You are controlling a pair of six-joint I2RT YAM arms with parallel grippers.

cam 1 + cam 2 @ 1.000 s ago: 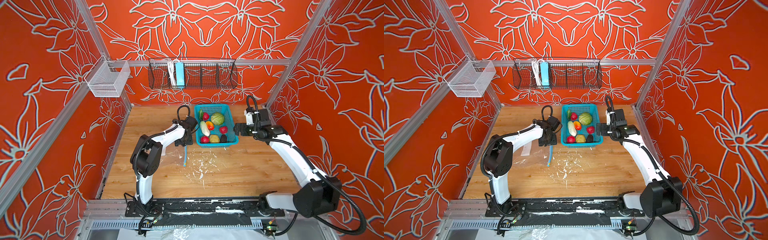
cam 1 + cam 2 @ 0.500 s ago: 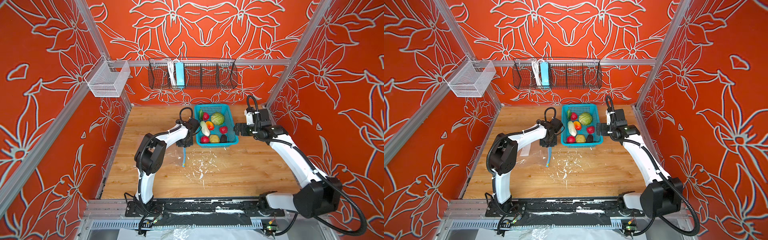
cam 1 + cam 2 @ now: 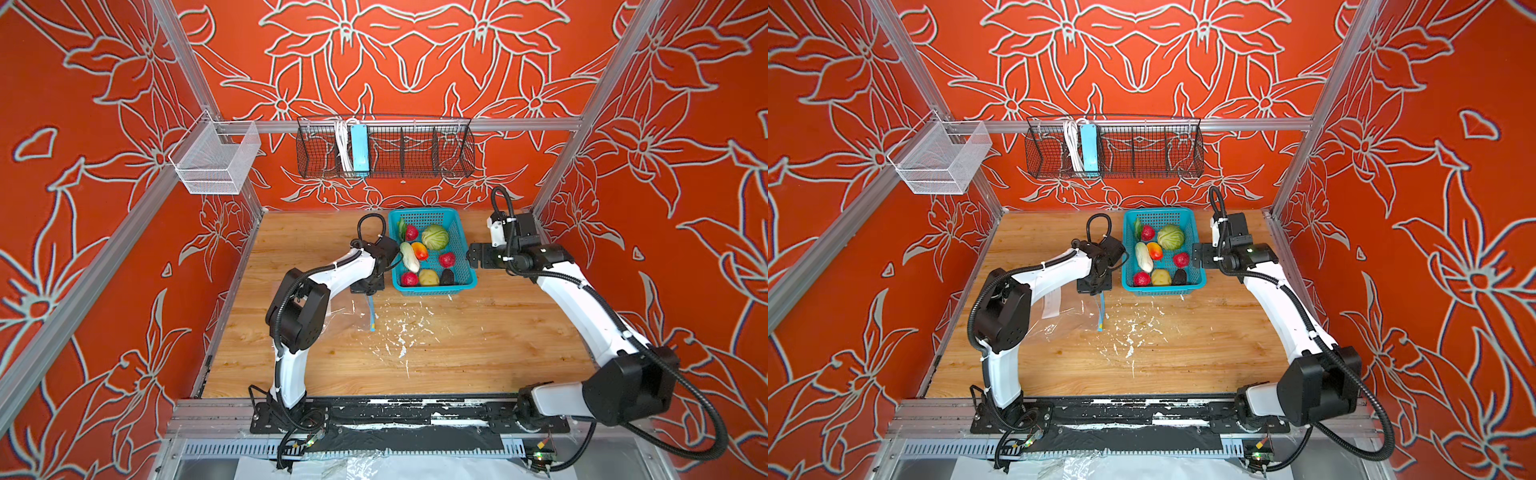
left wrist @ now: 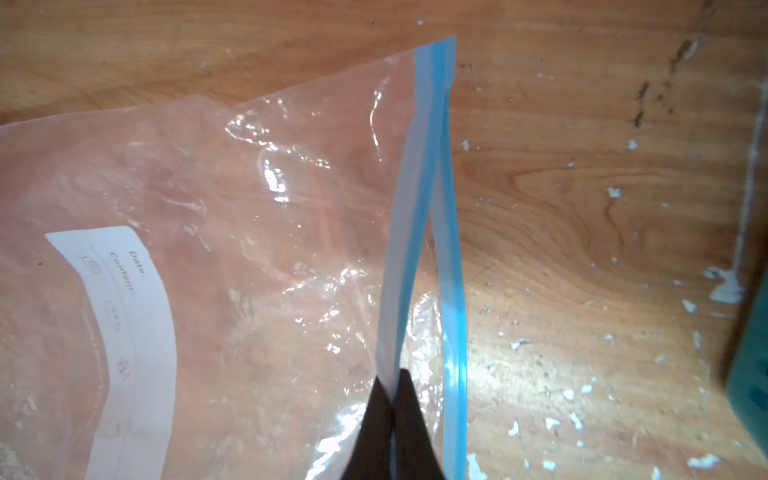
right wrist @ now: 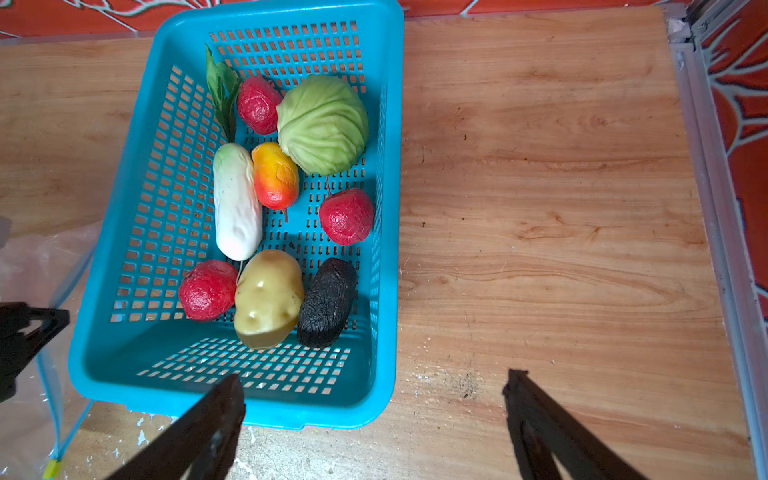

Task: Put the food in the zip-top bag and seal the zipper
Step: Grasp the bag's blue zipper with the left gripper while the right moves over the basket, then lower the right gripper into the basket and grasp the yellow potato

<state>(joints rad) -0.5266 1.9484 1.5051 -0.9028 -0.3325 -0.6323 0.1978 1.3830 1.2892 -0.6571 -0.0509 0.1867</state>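
While the zip-top bag [image 3: 1065, 318] is lying mostly flat on the wooden table [image 3: 1204, 353], between the table's left edge and the teal basket [image 5: 249, 405], its white label patch is facing up. Its zipper [image 4: 417, 199], a light-blue strip, is running along the bag's edge nearest the basket, with a small yellow tab [image 5: 51, 469] at the end closer to the table's front edge. In the left wrist view the strip's two lips are standing apart. The left gripper [image 4: 392, 384] is clenching the raised lip between its closed black fingers, around the middle of the strip's length.

All the food is sitting inside the basket, which is resting near the middle of the table's back edge: a green cabbage [image 5: 322, 124], a pale cucumber [image 5: 237, 203], an orange-red fruit [image 5: 274, 174], a yellow potato [image 5: 268, 297], a black piece [image 5: 328, 301], a green leaf [image 5: 222, 89] and three red berries [image 5: 347, 216].

The right gripper [image 3: 473, 259] is hanging just beside the basket's right wall, its jaws spread wide and gripping nothing. White flecks are dotting the table in front of the basket.
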